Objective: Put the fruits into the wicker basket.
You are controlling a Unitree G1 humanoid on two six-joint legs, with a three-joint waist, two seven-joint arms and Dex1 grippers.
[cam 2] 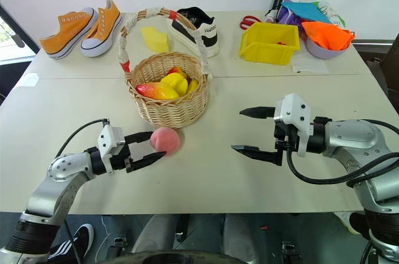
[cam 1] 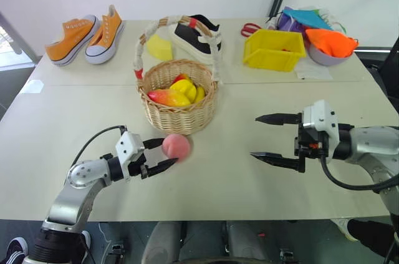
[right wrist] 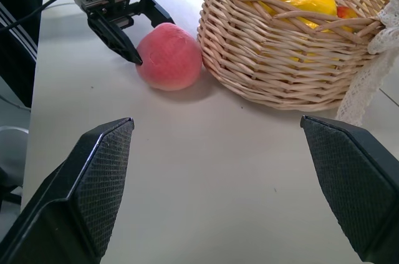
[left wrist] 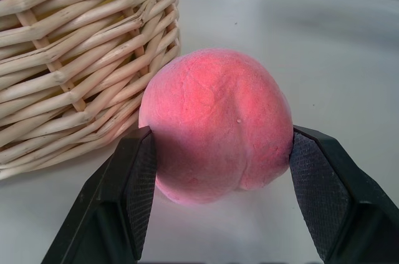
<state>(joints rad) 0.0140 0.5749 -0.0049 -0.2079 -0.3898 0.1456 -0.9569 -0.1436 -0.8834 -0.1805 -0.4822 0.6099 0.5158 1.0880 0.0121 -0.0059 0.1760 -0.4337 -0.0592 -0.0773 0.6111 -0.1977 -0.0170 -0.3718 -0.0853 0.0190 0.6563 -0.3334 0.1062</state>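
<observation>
Your table [cam 1: 262, 170] lies bare between the arms. The basket [cam 1: 179, 114] sits mid-table with the mango [cam 1: 167, 97] inside. Your right gripper [cam 1: 269, 138] hovers level, pointing left, jaws released wide. Your left gripper [cam 1: 163, 153] reaches forward beside the basket, jaws grasping the peach [cam 1: 176, 146] resting on the table.

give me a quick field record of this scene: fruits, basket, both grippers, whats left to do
peach: on the table, just outside the wicker basket, between the left gripper's pads
mango: already in the wicker basket, beside yellow fruits
left gripper: shut on the peach, peach not lifted
right gripper: open, holding nothing, hovering over the table
left to do: lift the peach into the basket
</observation>
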